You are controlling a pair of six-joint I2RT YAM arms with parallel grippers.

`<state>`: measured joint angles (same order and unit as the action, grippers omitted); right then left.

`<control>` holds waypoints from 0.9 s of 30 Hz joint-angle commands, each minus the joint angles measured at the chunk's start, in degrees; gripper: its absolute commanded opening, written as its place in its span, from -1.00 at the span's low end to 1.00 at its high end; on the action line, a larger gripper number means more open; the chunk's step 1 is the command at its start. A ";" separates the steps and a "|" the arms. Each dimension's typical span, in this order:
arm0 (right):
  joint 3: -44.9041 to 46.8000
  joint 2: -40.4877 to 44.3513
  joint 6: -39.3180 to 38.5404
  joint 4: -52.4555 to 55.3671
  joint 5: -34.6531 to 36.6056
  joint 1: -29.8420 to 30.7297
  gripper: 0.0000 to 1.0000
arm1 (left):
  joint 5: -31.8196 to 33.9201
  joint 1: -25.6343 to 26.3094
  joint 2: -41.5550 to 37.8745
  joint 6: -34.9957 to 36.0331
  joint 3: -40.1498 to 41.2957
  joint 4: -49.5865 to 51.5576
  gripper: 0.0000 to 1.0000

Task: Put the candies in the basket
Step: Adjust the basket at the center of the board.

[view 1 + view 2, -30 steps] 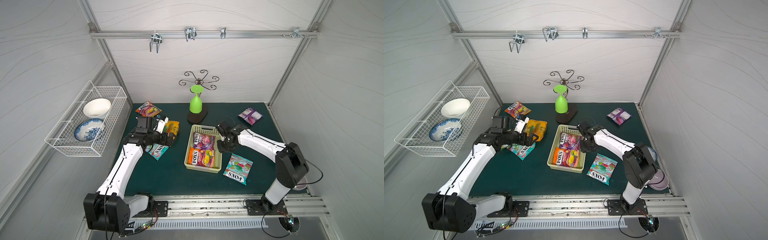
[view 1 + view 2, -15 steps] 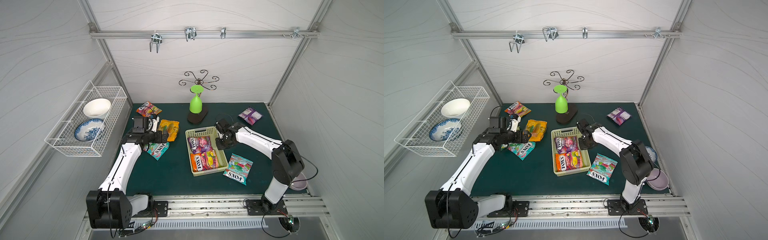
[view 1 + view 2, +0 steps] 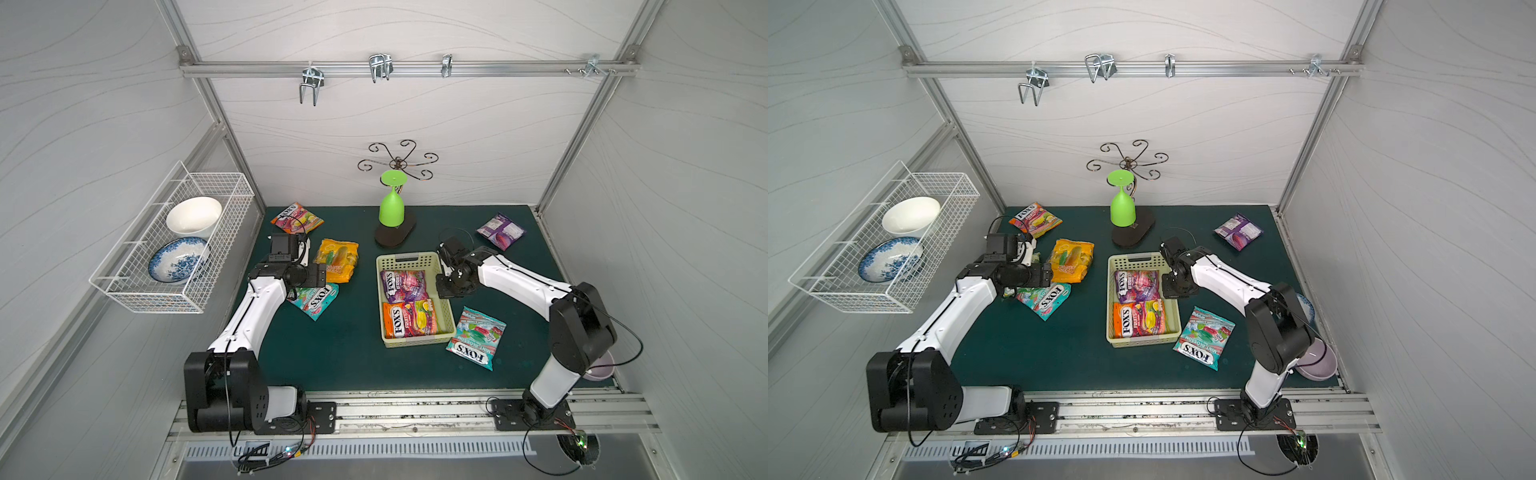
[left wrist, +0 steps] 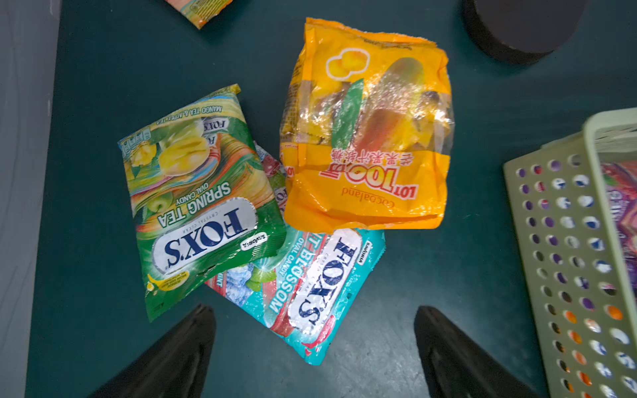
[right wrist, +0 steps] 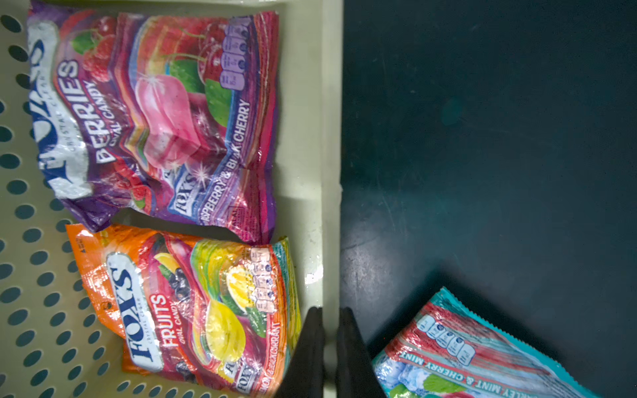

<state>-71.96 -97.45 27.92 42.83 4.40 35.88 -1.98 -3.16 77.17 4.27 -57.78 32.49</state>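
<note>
Plainly the candies are light, soft bags of glossy film, likely slippery, with loose sweets inside that would shift and sag when lifted. Two already lie flat in the basket [image 3: 407, 262], the berries bag [image 3: 403, 284] toward the rear and the fruits bag [image 3: 409, 319] toward the front. The right tool [image 5: 329, 310] is nearly closed, its fingers astride the basket's right rim and pinching it. The basket looks stiff and light, so it should slide on the table [image 3: 353, 361] rather than flex. The left tool [image 4: 313, 310] hangs wide open and empty above a cluster of three bags. There the green bag [image 4: 200, 203] and the yellow bag [image 4: 368, 138] each overlap the mint bag [image 4: 310, 293] beneath them. Taking a top bag first seems wise, since pulling the mint bag would drag its neighbours. A good hold would be a crimped end seal or a puffed fold, because a bag lying flat offers the fingers little edge. The green bag's lower corner, raised over the mint bag, looks the easiest purchase. Another mint bag [image 3: 476, 336] lies just beside the basket's front right corner. An orange bag [image 3: 296, 218] sits at the rear left and a purple bag [image 3: 500, 230] at the rear right, both well apart from the basket.
</note>
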 commanded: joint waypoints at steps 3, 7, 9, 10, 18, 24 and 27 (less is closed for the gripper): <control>2.44 3.58 4.30 -3.49 -1.72 -0.58 -1.00 | 2.18 -2.29 1.14 -2.41 -1.13 -1.68 0.82; 2.52 3.31 4.18 -4.13 -3.54 -0.53 -0.83 | 2.30 -2.44 2.05 -2.93 0.48 -3.31 0.87; 1.79 3.84 3.83 -3.34 -3.55 -0.57 -0.59 | 3.09 -2.62 3.08 -3.51 0.08 -3.01 0.84; 1.66 4.49 3.65 -3.20 -3.53 -0.61 -0.48 | 3.41 -2.79 3.52 -4.02 -0.05 -2.88 0.81; 1.80 12.54 1.30 -0.03 -2.61 -3.38 -0.18 | 3.26 -5.32 5.71 -8.06 0.84 -3.53 0.62; 4.05 20.12 -2.48 0.42 -2.33 -8.18 0.01 | 1.18 -6.95 4.54 -11.40 4.59 -6.56 0.55; 5.84 24.10 -4.02 -0.25 -2.46 -11.10 0.17 | 1.07 -7.11 2.61 -13.50 7.63 -9.44 0.52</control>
<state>-68.07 -76.03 26.46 41.25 1.48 26.59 0.10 -10.04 81.82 -6.35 -51.68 27.00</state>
